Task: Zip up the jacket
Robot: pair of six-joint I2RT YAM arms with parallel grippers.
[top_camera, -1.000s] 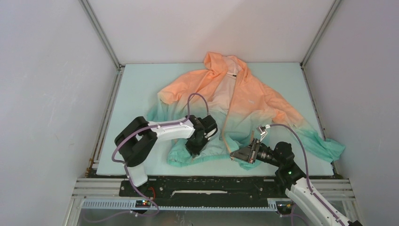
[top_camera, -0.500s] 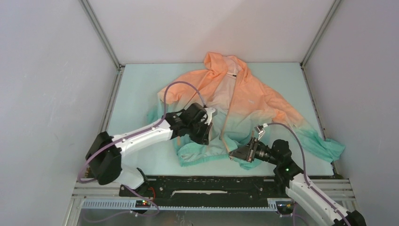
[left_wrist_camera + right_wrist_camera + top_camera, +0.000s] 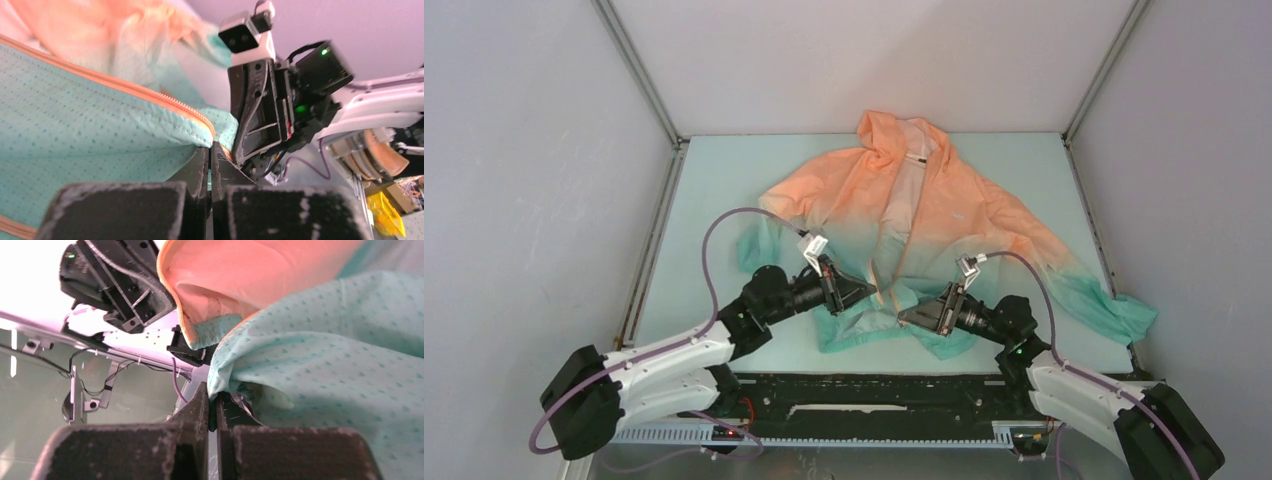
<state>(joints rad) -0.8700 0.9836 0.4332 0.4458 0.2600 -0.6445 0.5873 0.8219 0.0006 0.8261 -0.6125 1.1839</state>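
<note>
The jacket (image 3: 944,210) lies open on the table, peach hood at the back, teal hem toward me. Its orange zipper (image 3: 894,262) is open down the middle. My left gripper (image 3: 871,295) is shut on the teal hem corner of the left front panel, next to the orange zipper tape (image 3: 150,97); the left wrist view (image 3: 210,150) shows the fabric (image 3: 90,125) pinched at the tips. My right gripper (image 3: 906,318) is shut on the hem corner of the right panel; the right wrist view (image 3: 212,395) shows teal fabric (image 3: 340,350) pinched there. The two grippers face each other, close together.
The pale green table (image 3: 714,190) is walled in by white panels left, back and right. A black and metal rail (image 3: 874,395) runs along the front edge. The jacket's right sleeve (image 3: 1114,305) reaches near the right wall.
My left arm has dropped low and reached right, its gripper now at the hem corner by the zipper. The left hem has shifted right with it. The right gripper has edged left.
</note>
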